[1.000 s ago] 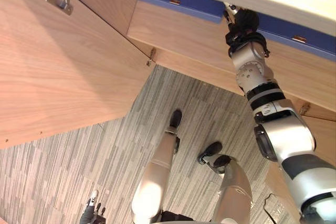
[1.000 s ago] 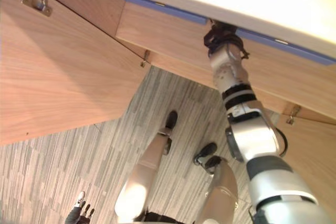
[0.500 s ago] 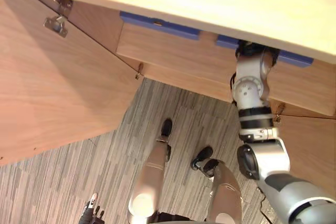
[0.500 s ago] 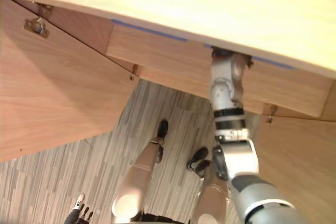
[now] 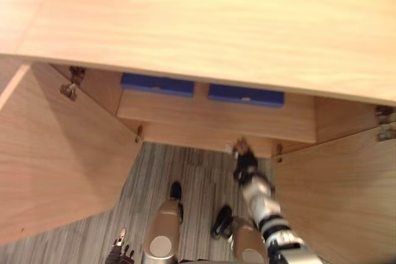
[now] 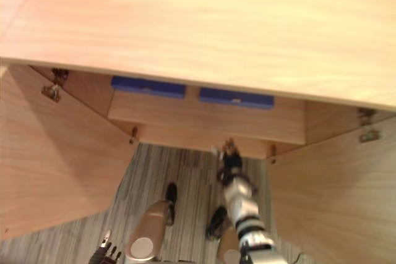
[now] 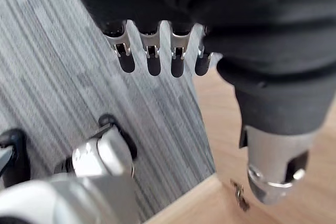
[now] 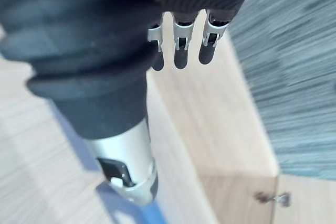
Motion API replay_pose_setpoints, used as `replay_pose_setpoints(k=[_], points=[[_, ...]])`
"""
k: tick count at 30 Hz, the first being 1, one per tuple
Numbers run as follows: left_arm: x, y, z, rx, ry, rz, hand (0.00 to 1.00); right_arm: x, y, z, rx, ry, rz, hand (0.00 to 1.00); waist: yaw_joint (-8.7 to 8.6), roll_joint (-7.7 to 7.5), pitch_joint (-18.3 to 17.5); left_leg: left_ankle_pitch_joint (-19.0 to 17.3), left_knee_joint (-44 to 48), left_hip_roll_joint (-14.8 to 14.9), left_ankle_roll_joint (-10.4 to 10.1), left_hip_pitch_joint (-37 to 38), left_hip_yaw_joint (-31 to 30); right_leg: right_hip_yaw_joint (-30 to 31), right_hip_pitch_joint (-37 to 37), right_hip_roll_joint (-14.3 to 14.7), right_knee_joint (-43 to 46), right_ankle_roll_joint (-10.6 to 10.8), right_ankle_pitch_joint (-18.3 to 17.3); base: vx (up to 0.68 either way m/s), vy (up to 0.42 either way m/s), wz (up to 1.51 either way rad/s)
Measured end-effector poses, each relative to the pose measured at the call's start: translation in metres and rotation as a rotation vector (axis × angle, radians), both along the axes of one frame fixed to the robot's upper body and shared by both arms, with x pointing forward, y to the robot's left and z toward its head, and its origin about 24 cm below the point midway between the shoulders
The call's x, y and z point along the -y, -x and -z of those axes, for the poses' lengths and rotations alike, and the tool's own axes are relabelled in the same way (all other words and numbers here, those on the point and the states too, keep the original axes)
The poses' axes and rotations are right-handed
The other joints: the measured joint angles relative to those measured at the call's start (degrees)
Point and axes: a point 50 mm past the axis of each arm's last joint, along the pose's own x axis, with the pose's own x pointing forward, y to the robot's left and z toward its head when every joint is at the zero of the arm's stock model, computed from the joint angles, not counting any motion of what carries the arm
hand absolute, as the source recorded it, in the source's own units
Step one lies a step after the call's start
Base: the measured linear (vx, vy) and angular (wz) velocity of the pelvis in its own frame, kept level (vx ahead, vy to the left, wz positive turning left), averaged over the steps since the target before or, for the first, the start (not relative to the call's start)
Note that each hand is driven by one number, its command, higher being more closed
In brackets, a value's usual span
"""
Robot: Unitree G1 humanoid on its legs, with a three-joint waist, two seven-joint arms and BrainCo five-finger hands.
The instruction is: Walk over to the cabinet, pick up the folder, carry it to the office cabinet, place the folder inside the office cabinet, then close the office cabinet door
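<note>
Office cabinet [image 5: 216,23], doors [image 5: 55,153] wide for access, blue folders [image 5: 246,94] shelved; right hand [image 5: 245,162] near shelf [image 5: 216,119] edge and left hand [image 7: 153,59] slack-fingered, empty.

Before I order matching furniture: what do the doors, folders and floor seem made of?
Doors: pale matte board with wood grain, probably laminate or veneer. Folders: smooth flat blue, likely plastic or card. Floor: grey streaked carpet, seemingly in tiles.

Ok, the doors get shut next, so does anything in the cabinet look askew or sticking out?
Nothing stands out. The left blue folder and right blue folder lie squarely side by side on the shelf. The left door and right door are open; the right hand is empty.
</note>
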Motion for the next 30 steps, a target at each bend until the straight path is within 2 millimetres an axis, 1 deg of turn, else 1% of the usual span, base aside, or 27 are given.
replay_pose_setpoints(k=[1, 2, 3, 4, 5, 6, 7, 8, 9, 10, 11, 12, 13, 14, 15, 16, 19, 20, 21, 22, 23, 24, 26, 30], points=[[0.001, 0.0, 0.001, -0.005, 0.002, -0.004, 0.0, 0.0, 0.013, 0.012, -0.055, -0.011, 0.007, 0.0, 0.01, -0.45, -0.9, 0.0, -0.5, 0.3, 0.0, 1.1, 0.7, 0.2, 0.7, 0.1, -0.8, 0.1, 0.4, 0.11, 0.042, -0.66], [0.001, 0.003, 0.002, -0.027, -0.001, -0.004, 0.0, 0.004, 0.045, 0.037, -0.185, -0.027, 0.039, 0.0, -0.18, -0.84, -3.3, 0.0, -2.1, 1.3, 0.1, 4.0, 3.2, 0.0, 2.4, 0.4, -2.8, 0.9, 1.8, 0.08, 0.028, -0.65], [0.001, 0.003, 0.002, -0.029, -0.003, -0.002, 0.0, 0.004, 0.049, 0.04, -0.203, -0.026, 0.042, 0.0, -0.2, -0.82, -3.8, 0.0, -2.4, 1.5, 0.1, 4.4, 3.5, -0.3, 2.6, 0.4, -3.1, 1.1, 2.1, 0.05, 0.019, -0.92], [0.003, 0.002, 0.002, -0.033, -0.006, -0.001, 0.0, 0.01, 0.067, 0.053, -0.283, -0.026, 0.067, 0.0, -0.29, -0.74, -5.5, 0.1, -3.6, 2.5, 0.3, 6.3, 5.9, -1.9, 3.4, -0.1, -4.4, 1.4, 2.7, 0.03, 0.014, -0.76], [0.004, 0.001, 0.003, -0.035, -0.008, -0.007, 0.0, 0.013, 0.077, 0.059, -0.326, -0.019, 0.078, 0.0, -0.28, -0.68, -6.4, 0.2, -4.5, 3.2, 0.4, 7.5, 7.5, -3.9, 3.9, -1.1, -4.2, 1.2, 2.6, -0.02, -0.012, -1.19], [0.004, 0.0, 0.002, -0.039, -0.021, -0.01, 0.0, 0.018, 0.089, 0.066, -0.38, 0.001, 0.09, 0.0, -0.35, -0.32, -7.5, 0.3, -5.5, 4.6, 0.3, 9.7, 10.0, -8.1, 5.5, -4.3, -2.0, 0.2, 2.4, -0.05, -0.056, -1.11], [0.005, -0.002, 0.002, -0.049, -0.034, -0.004, 0.0, 0.023, 0.101, 0.072, -0.428, 0.014, 0.106, 0.0, -0.47, 0.11, -8.9, 0.6, -6.5, 5.8, -0.3, 11.3, 11.6, -11.1, 7.1, -7.7, 1.2, -0.1, 2.2, -0.06, -0.058, -1.0], [0.004, -0.004, 0.002, -0.049, -0.045, 0.001, 0.0, 0.026, 0.109, 0.074, -0.455, 0.021, 0.119, 0.0, -0.59, -0.02, -10.1, 0.6, -6.5, 6.7, -0.7, 11.4, 12.2, -12.2, 8.0, -9.6, 2.7, -0.2, 2.4, -0.01, -0.185, -0.69], [0.001, -0.009, 0.0, -0.045, -0.061, -0.003, 0.0, 0.031, 0.12, 0.078, -0.489, 0.015, 0.158, 0.0, -0.62, -0.98, -11.5, 0.9, -6.3, 7.6, -2.1, 11.8, 13.2, -14.4, 10.4, -12.5, 2.5, -1.8, 7.7, -0.01, -0.271, -0.71], [0.001, -0.013, 0.0, -0.048, -0.06, -0.023, 0.0, 0.038, 0.127, 0.081, -0.53, 0.018, 0.199, 0.0, -0.45, -1.07, -12.9, 1.3, -7.7, 8.9, -3.6, 12.5, 14.2, -16.0, 11.0, -10.0, -1.6, 1.1, 7.7, -0.01, -0.32, -0.67], [0.002, -0.011, 0.001, -0.054, -0.056, -0.024, 0.0, 0.041, 0.129, 0.082, -0.537, 0.022, 0.209, 0.0, -0.41, -1.02, -13.3, 1.4, -8.5, 9.0, -3.7, 12.9, 14.4, -16.3, 10.9, -9.5, -2.2, 1.1, 7.7, -0.02, -0.237, -0.93], [0.006, -0.005, 0.004, -0.08, -0.043, -0.026, 0.0, 0.051, 0.133, 0.082, -0.55, 0.033, 0.247, 0.0, -0.18, -0.26, -14.7, 2.6, -11.6, 8.9, -3.1, 14.2, 15.3, -16.9, 11.0, -7.4, -6.7, 1.0, 7.8, -0.01, -0.166, -1.04], [0.011, -0.001, 0.006, -0.104, -0.031, -0.029, 0.0, 0.06, 0.137, 0.082, -0.557, 0.048, 0.274, 0.0, -0.2, 0.74, -15.6, 3.9, -14.1, 9.0, -3.4, 15.3, 16.8, -16.6, 11.3, -5.5, -11.5, 2.7, 9.0, -0.03, -0.134, -1.06], [0.013, 0.0, 0.007, -0.115, -0.025, -0.024, 0.0, 0.064, 0.139, 0.082, -0.564, 0.057, 0.285, 0.0, -0.49, 1.36, -16.0, 4.4, -15.1, 9.1, -3.5, 15.8, 17.6, -16.1, 11.4, -4.5, -13.7, 3.0, 10.1, -0.03, -0.094, -0.79], [0.017, 0.0, 0.008, -0.127, -0.022, -0.004, 0.0, 0.07, 0.147, 0.083, -0.583, 0.064, 0.317, 0.0, -0.74, 2.09, -16.5, 4.7, -16.8, 9.1, -3.6, 16.5, 18.6, -15.0, 11.6, -2.6, -17.4, 2.8, 12.3, -0.04, -0.044, -0.72], [0.018, -0.001, 0.008, -0.13, -0.028, 0.014, 0.0, 0.072, 0.154, 0.085, -0.61, 0.062, 0.336, 0.0, -0.95, 2.14, -16.5, 5.0, -18.0, 8.8, -4.0, 17.3, 19.6, -12.9, 11.7, -1.2, -21.3, 2.6, 14.7, -0.04, -0.028, -0.79], [0.014, -0.001, 0.008, -0.148, -0.05, 0.02, 0.0, 0.067, 0.164, 0.088, -0.638, 0.017, 0.389, 0.0, -1.45, 1.32, -16.1, 5.2, -18.4, 8.6, -4.7, 19.5, 22.9, -9.2, 12.9, 0.1, -26.5, 2.6, 18.0, -0.06, 0.002, -0.77], [0.011, 0.0, 0.007, -0.157, -0.062, 0.015, 0.0, 0.062, 0.172, 0.09, -0.652, -0.028, 0.44, 0.0, -1.94, 0.39, -16.2, 4.9, -18.4, 8.3, -5.0, 20.6, 24.5, -7.5, 13.6, 0.5, -29.0, 2.6, 19.7, -0.04, 0.017, -0.72], [0.008, 0.001, 0.007, -0.163, -0.072, 0.011, 0.0, 0.061, 0.176, 0.091, -0.657, -0.058, 0.485, 0.0, -2.35, -0.12, -16.3, 4.8, -18.3, 8.3, -5.3, 21.2, 26.2, -5.7, 13.2, 0.5, -29.2, 2.6, 20.1, -0.04, 0.013, -0.71], [0.005, 0.002, 0.007, -0.169, -0.079, 0.009, 0.0, 0.06, 0.178, 0.092, -0.659, -0.077, 0.509, 0.0, -2.87, -0.48, -16.3, 4.8, -18.3, 8.2, -5.5, 22.0, 26.8, -5.0, 13.2, 0.4, -29.2, 2.6, 20.2, -0.01, 0.001, -0.55], [0.004, 0.002, 0.007, -0.175, -0.084, 0.008, 0.0, 0.059, 0.184, 0.093, -0.676, -0.085, 0.524, 0.0, -3.51, -0.72, -16.4, 4.7, -18.3, 8.2, -5.6, 22.5, 27.5, -4.2, 13.2, 0.5, -29.2, 2.6, 20.2, 0.0, -0.007, -0.41], [0.004, 0.002, 0.007, -0.182, -0.088, 0.011, 0.0, 0.059, 0.192, 0.095, -0.698, -0.106, 0.569, 0.0, -3.83, -0.63, -16.3, 4.5, -18.3, 8.3, -5.7, 23.2, 28.3, -3.2, 13.2, 0.7, -29.4, 2.6, 20.2, 0.0, -0.018, -0.4], [0.005, 0.001, 0.007, -0.181, -0.09, 0.015, 0.0, 0.06, 0.2, 0.096, -0.714, -0.128, 0.622, 0.0, -4.1, -0.64, -16.3, 4.2, -18.3, 8.3, -5.8, 24.0, 29.2, -2.2, 13.2, 0.8, -29.5, 2.6, 20.2, -0.01, -0.02, -0.33], [0.007, 0.001, 0.007, -0.181, -0.09, 0.028, 0.0, 0.063, 0.212, 0.096, -0.746, -0.136, 0.688, 0.0, -4.9, -0.1, -16.0, 2.7, -16.9, 8.9, -5.5, 25.1, 30.9, 0.5, 12.9, 1.3, -29.5, 2.5, 20.3, -0.01, -0.028, -0.31]])
